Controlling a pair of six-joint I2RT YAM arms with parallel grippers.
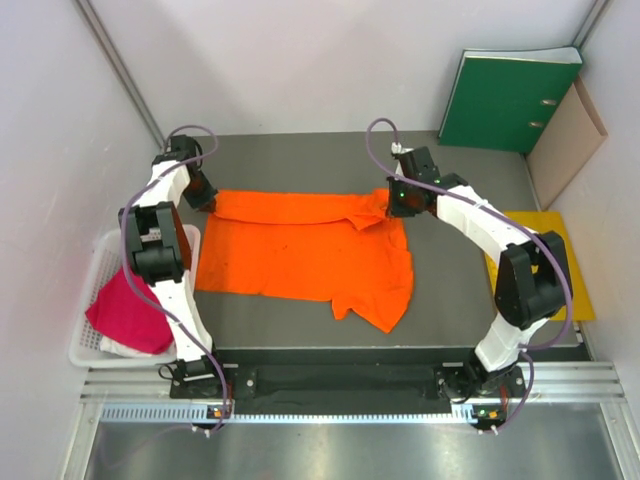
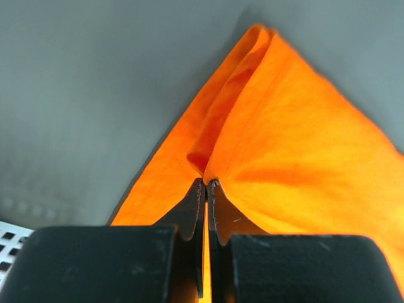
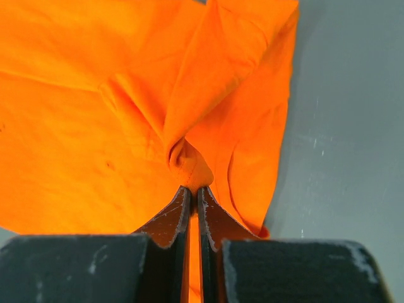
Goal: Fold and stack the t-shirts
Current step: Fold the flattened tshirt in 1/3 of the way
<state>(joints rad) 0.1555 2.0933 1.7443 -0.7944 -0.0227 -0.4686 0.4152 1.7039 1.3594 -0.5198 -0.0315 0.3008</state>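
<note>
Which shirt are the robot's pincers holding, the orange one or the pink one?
The orange t-shirt, spread on the table: left pincer and right pincer grip its far edge. The pink t-shirt sits bunched in the white basket.

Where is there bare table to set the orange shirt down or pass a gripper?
Bare table runs along the far side, between the orange t-shirt and the back wall, and in a strip between its near hem and the front edge. Crowded: left, with the basket and left arm; right, where the right arm spans the gap to the yellow envelope.
</note>
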